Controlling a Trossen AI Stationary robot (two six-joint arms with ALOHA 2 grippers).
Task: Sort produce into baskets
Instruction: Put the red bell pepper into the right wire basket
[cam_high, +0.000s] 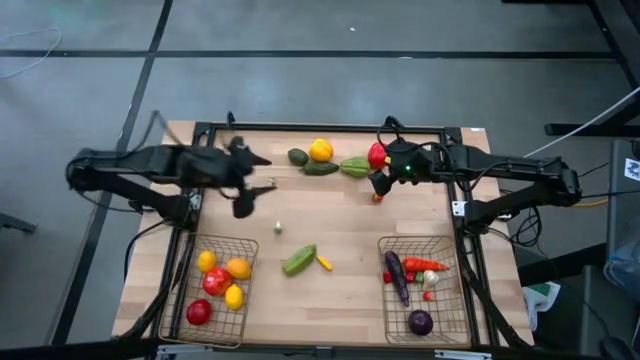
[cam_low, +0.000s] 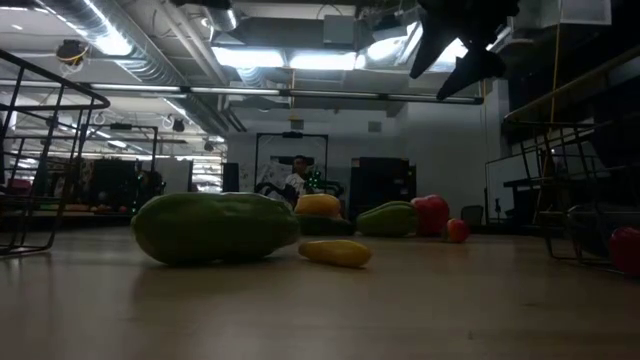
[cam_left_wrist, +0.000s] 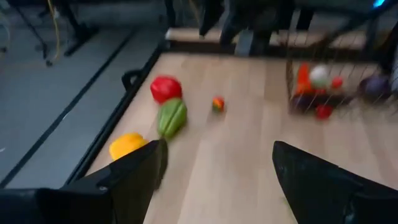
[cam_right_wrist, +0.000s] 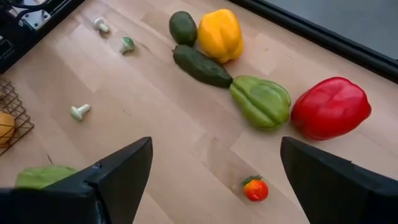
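Produce lies loose on the wooden table: a yellow pepper (cam_high: 320, 150), a dark avocado (cam_high: 297, 156), a cucumber (cam_high: 321, 168), a ridged green squash (cam_right_wrist: 261, 101), a red pepper (cam_right_wrist: 329, 107) and a small tomato (cam_right_wrist: 255, 188) at the far side, and a big green fruit (cam_high: 298, 261) with a small yellow piece (cam_high: 324, 263) in the middle. Both wire baskets, left (cam_high: 190, 300) and right (cam_high: 452, 300), hold several pieces. My left gripper (cam_left_wrist: 217, 168) hangs open above the table's far left. My right gripper (cam_right_wrist: 214, 168) hangs open above the tomato. Neither holds anything.
Small white mushrooms (cam_right_wrist: 79, 112) and a tiny green piece (cam_right_wrist: 127, 43) are scattered left of the far row. A dark metal frame (cam_high: 320, 128) runs round the table's edge. Bare wood (cam_high: 330, 215) lies between the far row and the baskets.
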